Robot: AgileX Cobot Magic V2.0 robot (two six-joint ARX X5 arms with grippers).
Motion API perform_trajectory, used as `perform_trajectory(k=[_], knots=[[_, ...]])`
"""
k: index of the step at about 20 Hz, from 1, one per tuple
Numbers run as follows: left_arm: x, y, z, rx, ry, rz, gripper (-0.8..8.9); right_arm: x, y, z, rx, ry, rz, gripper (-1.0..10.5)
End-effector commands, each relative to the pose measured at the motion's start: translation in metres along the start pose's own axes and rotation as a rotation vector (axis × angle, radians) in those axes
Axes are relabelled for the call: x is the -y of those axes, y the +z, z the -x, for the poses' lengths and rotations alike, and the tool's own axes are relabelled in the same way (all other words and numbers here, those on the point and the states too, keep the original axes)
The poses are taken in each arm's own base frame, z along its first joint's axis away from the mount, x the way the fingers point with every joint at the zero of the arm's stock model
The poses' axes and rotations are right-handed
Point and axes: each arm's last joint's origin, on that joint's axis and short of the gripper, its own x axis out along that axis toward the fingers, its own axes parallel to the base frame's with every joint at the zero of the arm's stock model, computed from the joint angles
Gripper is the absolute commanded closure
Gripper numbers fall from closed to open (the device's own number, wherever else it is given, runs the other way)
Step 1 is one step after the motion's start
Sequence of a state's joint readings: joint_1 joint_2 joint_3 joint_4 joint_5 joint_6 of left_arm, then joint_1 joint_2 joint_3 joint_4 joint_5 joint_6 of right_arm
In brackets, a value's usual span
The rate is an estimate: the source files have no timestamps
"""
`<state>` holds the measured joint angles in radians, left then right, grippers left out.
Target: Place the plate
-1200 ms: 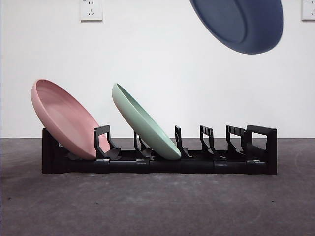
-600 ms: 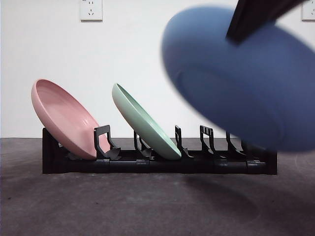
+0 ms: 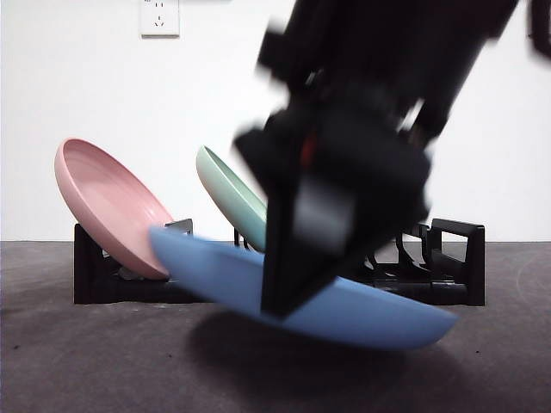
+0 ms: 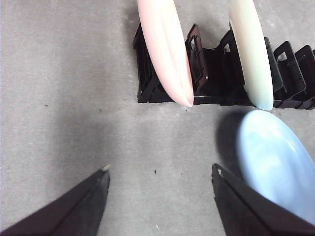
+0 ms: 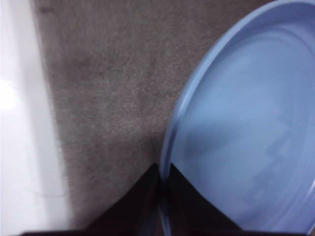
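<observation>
My right gripper [image 5: 161, 172] is shut on the rim of a blue plate [image 5: 246, 128]. In the front view the plate [image 3: 362, 314] hangs almost flat, just above the table in front of the rack, under the big dark blurred arm [image 3: 353, 146]. The plate also shows in the left wrist view [image 4: 275, 162]. A black dish rack [image 3: 452, 258] holds a pink plate [image 3: 108, 206] at its left end and a green plate [image 3: 228, 194] further along. My left gripper [image 4: 160, 172] is open and empty above the bare table, in front of the rack's left end [image 4: 147, 73].
Several empty slots [image 3: 448, 237] stand at the rack's right end. A white wall with an outlet [image 3: 159, 17] is behind the rack. The table [image 3: 86, 361] is grey.
The blue plate has come down from the upper right, turned nearly flat and moved left, now low in front of the rack. The right arm has come far into the front view.
</observation>
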<state>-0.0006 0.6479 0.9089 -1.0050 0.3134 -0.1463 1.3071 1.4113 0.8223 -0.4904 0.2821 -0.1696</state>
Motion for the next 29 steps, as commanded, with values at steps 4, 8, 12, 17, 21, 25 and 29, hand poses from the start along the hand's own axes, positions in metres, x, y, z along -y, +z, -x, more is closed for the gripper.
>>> perform_trajectory(k=[4, 8, 12, 17, 21, 25, 29], knots=[[0.002, 0.005, 0.003, 0.022, -0.007, -0.012, 4.82, -0.01, 0.007, -0.031, -0.031, -0.011, 0.171, 9.4], [0.002, 0.004, 0.003, 0.019, -0.006, -0.011, 4.82, -0.012, 0.005, -0.038, -0.069, -0.011, 0.186, 9.3], [0.002, 0.004, 0.003, 0.019, -0.006, -0.011, 4.82, -0.012, 0.006, -0.035, -0.088, -0.009, 0.123, 6.5], [0.002, 0.005, 0.002, 0.008, -0.005, 0.005, 4.83, 0.007, 0.029, 0.028, 0.121, 0.105, -0.082, 6.3], [0.001, 0.015, -0.011, -0.059, -0.007, 0.032, 4.83, 0.038, 0.015, 0.094, 0.344, 0.082, -0.361, 6.3], [0.004, 0.039, -0.032, -0.134, -0.012, 0.087, 5.16, 0.059, -0.021, 0.131, 0.342, 0.046, -0.613, 6.3], [0.008, 0.079, -0.056, -0.165, 0.019, 0.083, 5.5, 0.067, -0.044, 0.146, 0.314, -0.052, -0.688, 6.3]])
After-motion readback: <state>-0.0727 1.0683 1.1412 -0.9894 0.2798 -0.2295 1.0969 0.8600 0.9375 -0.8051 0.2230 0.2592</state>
